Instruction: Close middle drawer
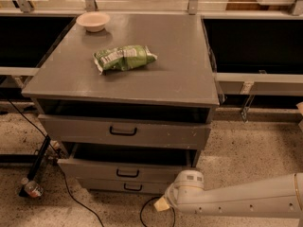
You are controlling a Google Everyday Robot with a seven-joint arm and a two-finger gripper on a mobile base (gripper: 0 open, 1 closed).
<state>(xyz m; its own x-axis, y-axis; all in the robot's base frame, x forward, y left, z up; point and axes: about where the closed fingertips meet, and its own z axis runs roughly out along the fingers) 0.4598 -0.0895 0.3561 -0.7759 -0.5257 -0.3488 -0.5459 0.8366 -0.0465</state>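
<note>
Item, middle drawer [94, 170]: grey front with small black handle [128, 173], standing part-way out of the desk [180, 74], dark inside showing behind the front, set between the top drawer [156, 135] above and the narrow bottom drawer [109, 187] below. Item, pincer [161, 204]: at the end of my white arm [236, 201], which reaches in from the right, low by the floor, just right of the bottom drawer's front and near the middle drawer's right corner; spread or pressed together, I cannot tell. On the desk top: pale bowl [93, 21] at back left, green bag [124, 57] near the middle.
</note>
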